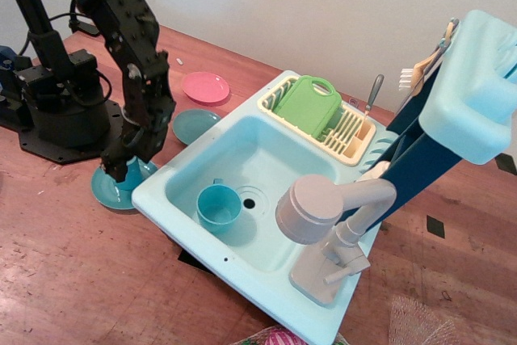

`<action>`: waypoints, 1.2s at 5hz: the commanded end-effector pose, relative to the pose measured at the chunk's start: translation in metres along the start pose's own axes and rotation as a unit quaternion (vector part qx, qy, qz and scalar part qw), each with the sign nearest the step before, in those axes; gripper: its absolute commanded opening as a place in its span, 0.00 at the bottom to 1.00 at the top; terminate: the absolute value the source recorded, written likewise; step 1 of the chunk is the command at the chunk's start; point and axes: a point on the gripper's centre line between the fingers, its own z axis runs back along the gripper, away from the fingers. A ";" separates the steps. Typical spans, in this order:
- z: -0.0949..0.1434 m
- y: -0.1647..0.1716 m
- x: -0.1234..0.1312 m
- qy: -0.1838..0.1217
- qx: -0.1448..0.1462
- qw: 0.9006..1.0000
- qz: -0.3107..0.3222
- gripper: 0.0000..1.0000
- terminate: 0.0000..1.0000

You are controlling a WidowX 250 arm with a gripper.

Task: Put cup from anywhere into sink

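The small teal cup (132,176) stands upside down on a teal saucer (107,192), left of the sink, and is mostly hidden by the gripper. My black gripper (123,169) has come down onto the cup, with its fingers at the cup's sides. I cannot see the jaw gap. The light-blue sink (161,193) fills the middle, with a dark drain hole (249,202) and a grey-lilac faucet (321,214). A wider teal cup with a handle (219,206) stands in the basin.
A pink plate (205,86) and a teal plate (195,124) lie behind the saucer. A cream dish rack (356,140) holds a green board (307,106). The arm's black base (56,111) is at the far left. A blue shelf with utensils (472,86) stands at the right.
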 end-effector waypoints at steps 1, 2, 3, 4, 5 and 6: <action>-0.020 -0.001 0.003 -0.010 -0.004 1.000 -0.015 1.00 0.00; -0.014 0.003 -0.001 -0.015 0.007 1.000 -0.019 0.00 0.00; -0.004 0.006 -0.004 -0.019 0.018 0.999 -0.021 0.00 0.00; -0.001 0.006 -0.004 -0.024 0.021 0.999 -0.024 0.00 0.00; 0.024 0.016 -0.004 -0.022 0.038 0.998 -0.035 0.00 0.00; 0.077 0.044 -0.008 -0.029 0.079 0.995 -0.048 0.00 0.00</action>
